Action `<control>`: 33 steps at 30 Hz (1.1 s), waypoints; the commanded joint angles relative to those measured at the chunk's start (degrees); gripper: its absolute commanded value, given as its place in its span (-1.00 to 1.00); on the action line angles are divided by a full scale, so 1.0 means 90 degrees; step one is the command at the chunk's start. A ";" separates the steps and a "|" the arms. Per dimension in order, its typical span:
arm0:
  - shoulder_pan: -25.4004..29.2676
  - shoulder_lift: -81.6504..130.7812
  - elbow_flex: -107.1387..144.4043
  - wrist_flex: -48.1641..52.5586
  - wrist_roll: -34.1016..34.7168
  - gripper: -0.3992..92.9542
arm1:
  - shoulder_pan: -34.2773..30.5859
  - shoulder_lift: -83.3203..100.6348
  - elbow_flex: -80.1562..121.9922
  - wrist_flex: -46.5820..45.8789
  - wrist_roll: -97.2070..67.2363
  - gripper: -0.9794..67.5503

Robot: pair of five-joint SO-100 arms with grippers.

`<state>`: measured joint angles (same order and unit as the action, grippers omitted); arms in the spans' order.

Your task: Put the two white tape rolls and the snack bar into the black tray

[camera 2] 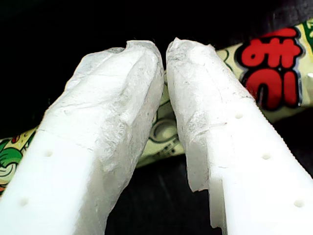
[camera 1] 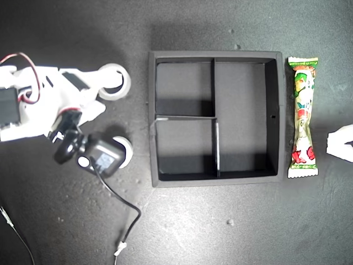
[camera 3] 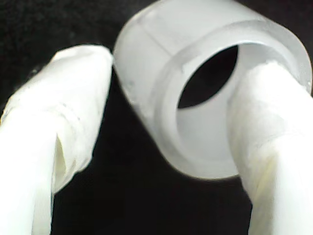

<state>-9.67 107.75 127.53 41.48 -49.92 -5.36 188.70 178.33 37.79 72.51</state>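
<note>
Progress: nothing placed yet. Black tray [camera 1: 278,116] at centre of the dark surface [camera 1: 220,232], all three sections bare. Snack bar [camera 1: 303,117] flat on the surface just beside the tray wall at the exterior view's right, lengthwise along it. First tape roll [camera 1: 115,81] upright-flat on the surface, well to the exterior view's left of the tray; other tape roll [camera 1: 126,150] below it in that view, partly hidden under the arm and its camera. Second pincer [camera 3: 168,122]: jaws parted, one fingertip [camera 3: 266,127] inside the first tape roll's centre hole, the other outside the wall, with a gap remaining; not yet clamped, judged as the start of a pick. First pincer [camera 2: 164,54]: jaws narrow, almost touching, holding nothing, poised above the snack bar; only its tip visible at the exterior view's right edge. Remaining: both rolls and the bar, all three transfers. Writing: large red Japanese characters with dark outline on the wrapper, a hiragana "み" legible in the first wrist view; green-and-white cartoon print; no readable brand name. No labels on the rolls or tray.
</note>
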 commanded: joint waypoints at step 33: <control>0.0234 -0.4385 -0.8984 0.3965 0.0898 -0.99 | 0.0430 0.0068 -0.0078 0.0186 0.0117 -0.98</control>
<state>-8.26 72.07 55.63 75.15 -42.10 -0.53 188.70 178.07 39.20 73.83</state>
